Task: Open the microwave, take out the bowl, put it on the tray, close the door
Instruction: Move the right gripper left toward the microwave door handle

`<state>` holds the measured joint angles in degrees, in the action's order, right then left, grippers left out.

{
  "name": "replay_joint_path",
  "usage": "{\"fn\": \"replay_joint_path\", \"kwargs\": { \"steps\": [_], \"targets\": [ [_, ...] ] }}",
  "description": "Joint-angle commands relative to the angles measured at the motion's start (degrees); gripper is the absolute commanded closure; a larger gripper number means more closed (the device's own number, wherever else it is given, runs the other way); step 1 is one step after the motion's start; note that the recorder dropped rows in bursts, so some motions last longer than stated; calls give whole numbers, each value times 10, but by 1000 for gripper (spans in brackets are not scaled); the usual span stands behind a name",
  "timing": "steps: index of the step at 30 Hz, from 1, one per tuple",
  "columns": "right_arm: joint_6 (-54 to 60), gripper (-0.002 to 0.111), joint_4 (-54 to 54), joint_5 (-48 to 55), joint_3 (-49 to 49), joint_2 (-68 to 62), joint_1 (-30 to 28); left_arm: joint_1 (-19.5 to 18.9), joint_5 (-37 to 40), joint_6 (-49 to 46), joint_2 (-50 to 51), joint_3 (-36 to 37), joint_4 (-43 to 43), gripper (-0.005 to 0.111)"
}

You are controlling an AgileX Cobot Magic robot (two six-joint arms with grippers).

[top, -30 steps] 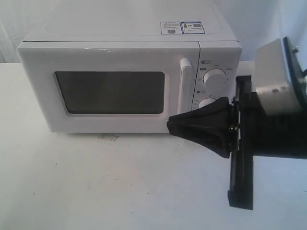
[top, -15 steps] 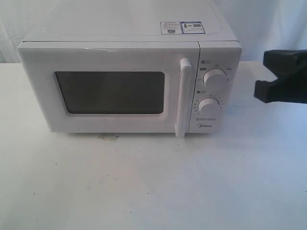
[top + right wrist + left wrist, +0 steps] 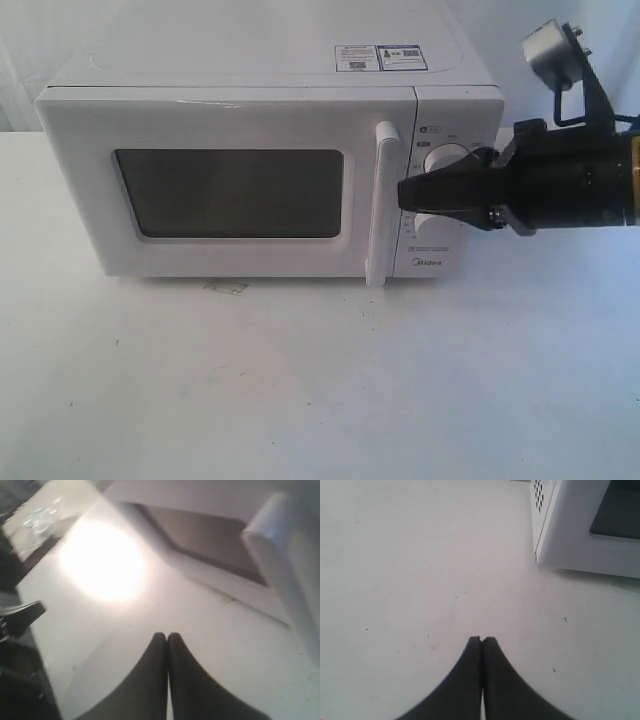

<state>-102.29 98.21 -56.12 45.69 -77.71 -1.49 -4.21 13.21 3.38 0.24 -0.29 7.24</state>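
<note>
Jaws pressed together on both, holding nothing. Right gripper (image 3: 404, 190) tip just beside door handle (image 3: 380, 240); left gripper (image 3: 481, 640) over table (image 3: 395, 555). Microwave (image 3: 250, 60) door (image 3: 220, 120) shut, bowl unseen. Judgement: part jaws, straddle handle mid-height, then pull slowly along hinge arc.

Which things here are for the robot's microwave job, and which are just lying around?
For the job:
microwave
door, shut
handle
right gripper, shut, pointing at the handle
bowl and tray: not in view

Just there:
stickers on the microwave's top
small scrap on the table
left gripper, shut, over the table
</note>
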Motion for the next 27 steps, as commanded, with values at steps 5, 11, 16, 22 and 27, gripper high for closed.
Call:
{"fn": "replay_joint_path", "kwargs": {
  "steps": [5, 11, 16, 22, 27],
  "targets": [
    [267, 108, 17, -138, 8, -59, -31, 3, 1, 3, -2, 3, 5, 107],
    [268, 105, 17, 37, 8, -59, -31, 3, 1, 3, -2, 3, 5, 107],
    [342, 53, -7, 48, 8, -59, -26, 3, 1, 3, -2, 3, 5, 107],
    [468, 46, -98, 66, 8, -59, 15, 3, 1, 3, -2, 3, 5, 107],
    [468, 46, -115, 124, 8, -59, 15, 3, 1, 3, -2, 3, 5, 107]
  ]
}}
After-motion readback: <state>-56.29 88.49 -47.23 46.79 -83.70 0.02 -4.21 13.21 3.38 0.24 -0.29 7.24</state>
